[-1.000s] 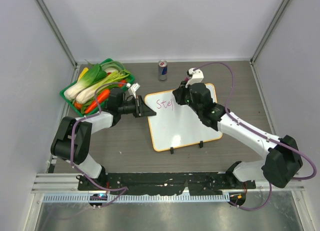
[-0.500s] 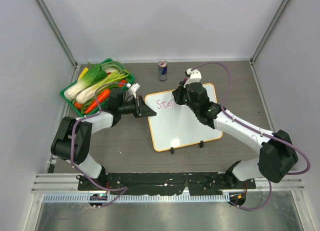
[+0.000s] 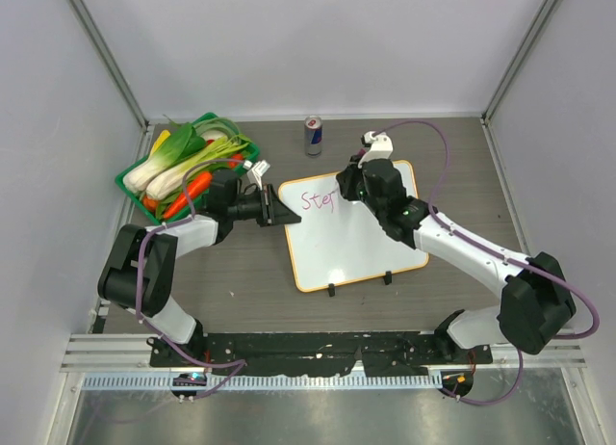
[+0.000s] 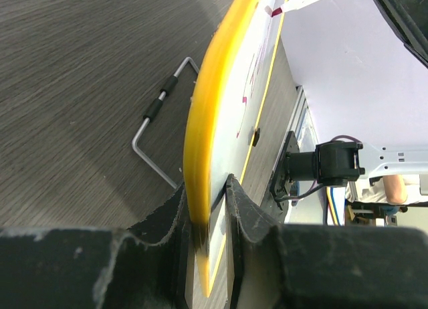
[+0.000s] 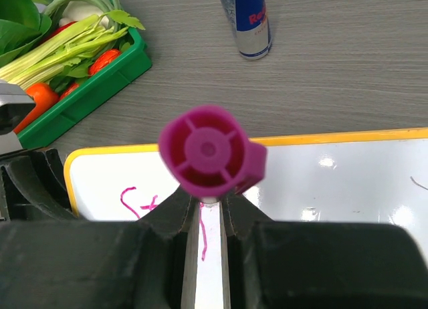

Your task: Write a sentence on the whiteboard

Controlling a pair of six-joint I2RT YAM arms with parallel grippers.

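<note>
The whiteboard (image 3: 356,235) lies flat on the tabletop (image 3: 241,281), turned a bit so its right end sits farther back. The left pincer (image 3: 284,217) is clamped on the board's left rim. In the left wrist view the orange edge is squeezed right between the two jaws. The right pincer (image 5: 207,209) is closed around a magenta marker (image 5: 208,148) and hangs over the board's far left part with the tip down at the surface. I can't tell if the tip actually touches.

The sentence (image 3: 318,200) is just "Step" in pink, up near the board's far left corner. The right arm crosses the board's right edge and covers whatever is directly right of that word.

Other stuff around the board:
- A can (image 3: 313,135) stands upright just past the far edge, clear of the board.
- A green tray (image 3: 132,186) of veg sits off the far left corner, behind the left arm.
- Two black clips (image 3: 330,291) stick out of the near edge.
- A bent wire leg (image 4: 157,132) lies on the wood beside the left rim, seen from the left wrist.
</note>
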